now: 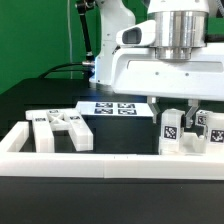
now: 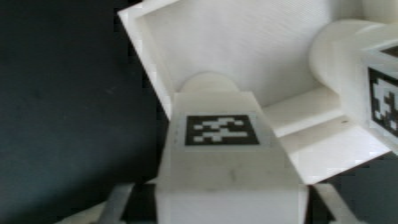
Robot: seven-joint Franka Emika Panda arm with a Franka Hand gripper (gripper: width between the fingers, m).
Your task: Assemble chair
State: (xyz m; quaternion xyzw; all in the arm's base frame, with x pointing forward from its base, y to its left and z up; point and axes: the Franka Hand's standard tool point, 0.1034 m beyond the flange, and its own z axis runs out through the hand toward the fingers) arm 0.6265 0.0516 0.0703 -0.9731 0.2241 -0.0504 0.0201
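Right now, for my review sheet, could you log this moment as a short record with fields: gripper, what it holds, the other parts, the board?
gripper: two-finger gripper, shut on chair part
chair part: matte white blocky piece with a black-and-white square tag, between the fingers
loose pieces: matte white tagged blocks, clustered at the exterior view's right
marker board: thin, flat, white, lying on the black table
rail: long, white, untagged, in front

Legible text, numbers, brands: none. Markings: black-and-white square fiducial tags, no lettering. Two rows on marker board [image 1: 112,108]; singles on chair parts [image 1: 60,128]; one on chair part [image 2: 226,130], wrist view.
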